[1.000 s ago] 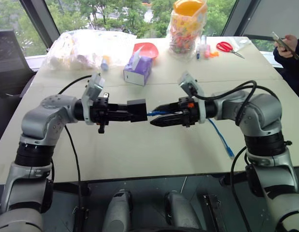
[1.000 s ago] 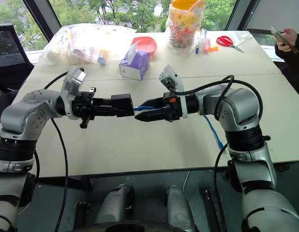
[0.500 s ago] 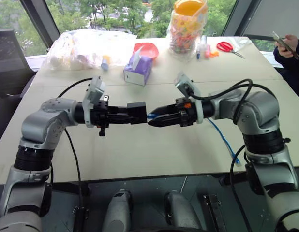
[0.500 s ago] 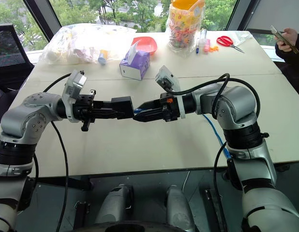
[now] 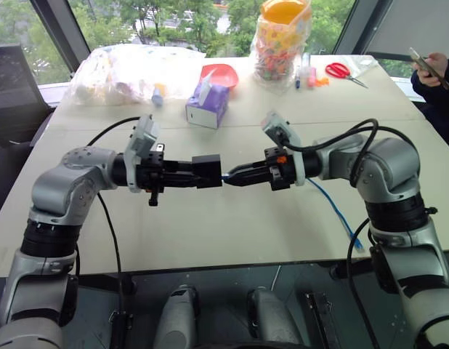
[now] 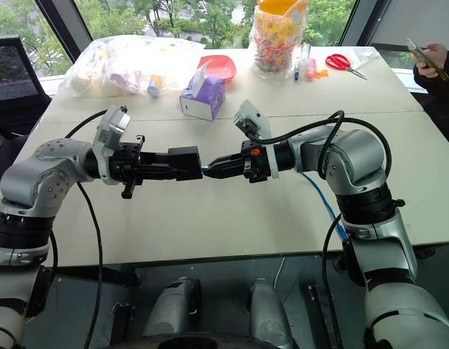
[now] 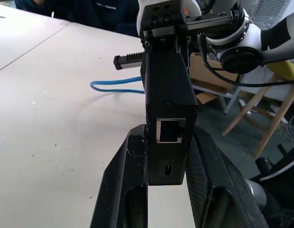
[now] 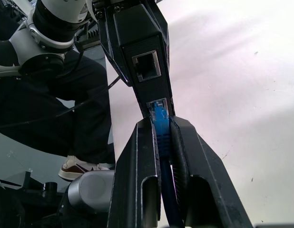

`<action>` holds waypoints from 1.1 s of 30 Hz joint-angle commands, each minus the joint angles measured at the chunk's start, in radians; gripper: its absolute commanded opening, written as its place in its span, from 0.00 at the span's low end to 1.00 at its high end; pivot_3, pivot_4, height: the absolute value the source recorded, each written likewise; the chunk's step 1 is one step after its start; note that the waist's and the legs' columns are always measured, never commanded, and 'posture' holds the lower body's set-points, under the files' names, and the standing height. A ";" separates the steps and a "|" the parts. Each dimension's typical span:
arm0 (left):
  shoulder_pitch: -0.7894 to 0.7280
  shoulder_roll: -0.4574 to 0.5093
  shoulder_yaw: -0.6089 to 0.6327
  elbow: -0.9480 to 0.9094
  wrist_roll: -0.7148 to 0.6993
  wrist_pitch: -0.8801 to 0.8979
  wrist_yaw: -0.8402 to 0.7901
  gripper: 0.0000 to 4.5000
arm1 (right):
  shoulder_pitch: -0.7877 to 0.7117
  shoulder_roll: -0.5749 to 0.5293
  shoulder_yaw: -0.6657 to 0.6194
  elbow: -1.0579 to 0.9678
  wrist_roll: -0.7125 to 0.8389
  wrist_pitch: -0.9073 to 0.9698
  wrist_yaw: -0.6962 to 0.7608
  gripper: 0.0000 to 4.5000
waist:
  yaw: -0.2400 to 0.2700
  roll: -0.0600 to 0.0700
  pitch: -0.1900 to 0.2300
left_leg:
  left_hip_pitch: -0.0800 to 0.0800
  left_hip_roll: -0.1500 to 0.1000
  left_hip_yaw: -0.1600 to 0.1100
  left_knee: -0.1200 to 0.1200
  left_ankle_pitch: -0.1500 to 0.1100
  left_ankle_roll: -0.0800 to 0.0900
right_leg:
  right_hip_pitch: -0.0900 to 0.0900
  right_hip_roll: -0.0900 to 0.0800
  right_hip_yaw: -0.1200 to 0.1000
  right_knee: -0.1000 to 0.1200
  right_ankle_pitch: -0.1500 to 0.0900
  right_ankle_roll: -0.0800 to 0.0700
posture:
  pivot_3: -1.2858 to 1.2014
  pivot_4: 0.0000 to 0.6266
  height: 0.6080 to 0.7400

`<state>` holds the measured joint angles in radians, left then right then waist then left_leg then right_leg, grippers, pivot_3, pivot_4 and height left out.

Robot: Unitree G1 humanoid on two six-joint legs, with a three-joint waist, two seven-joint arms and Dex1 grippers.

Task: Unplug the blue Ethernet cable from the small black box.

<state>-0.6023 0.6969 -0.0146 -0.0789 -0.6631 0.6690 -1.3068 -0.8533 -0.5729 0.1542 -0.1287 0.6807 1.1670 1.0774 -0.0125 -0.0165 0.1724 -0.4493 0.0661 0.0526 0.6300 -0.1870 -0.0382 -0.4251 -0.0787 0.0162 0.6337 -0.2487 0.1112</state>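
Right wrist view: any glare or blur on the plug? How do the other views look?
Right wrist view: blue Ethernet cable at the small black box is sharp between the right gripper fingers; tabletop behind is washed out bright. Left wrist view: box port crisp in the left gripper, background chairs soft. Head views: even daylight from the windows, no glare on the table.

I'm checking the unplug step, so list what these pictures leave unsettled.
- Plug latch: in the right wrist view the blue plug is in sight where it enters the black box, but not whether its latch is pressed.
- Box's far side: in the left wrist view the box itself hides the cable's port.
- Cable's far end: too small in the eye views.
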 commanded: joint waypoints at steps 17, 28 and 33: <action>0.062 -0.003 -0.002 0.076 0.178 -0.248 0.107 0.11 | 0.053 -0.017 -0.023 0.336 -0.350 -0.466 -0.274 0.01 | -0.001 0.000 0.000 | 0.001 0.000 0.001 0.000 0.000 0.000 | 0.000 0.000 0.000 -0.001 0.000 0.000 | 0.52 0.24 0.96; 0.006 -0.303 -0.078 0.342 0.411 -0.619 0.344 0.11 | -0.033 0.163 -0.183 0.624 -0.467 -0.451 -0.698 0.49 | 0.003 0.000 0.000 | -0.011 -0.001 0.001 0.001 0.000 0.001 | -0.007 0.000 0.000 -0.001 0.003 0.005 | 0.52 0.24 0.96; -0.021 -0.384 -0.065 0.493 0.439 -0.689 0.414 0.11 | 0.036 0.159 -0.282 0.425 -0.396 -0.327 -0.720 0.99 | 0.002 0.001 0.000 | -0.010 -0.001 0.000 0.001 0.000 0.001 | -0.007 0.000 0.000 -0.001 0.004 0.007 | 0.52 0.24 0.96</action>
<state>-0.6016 0.3228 -0.1004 0.3962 -0.2325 0.0195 -0.9125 -0.8273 -0.4035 -0.0770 0.4024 0.2474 0.8004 0.3662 -0.0109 -0.0159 0.1719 -0.4598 0.0654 0.0529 0.6307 -0.1872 -0.0370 -0.4324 -0.0787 0.0159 0.6331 -0.2445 0.1181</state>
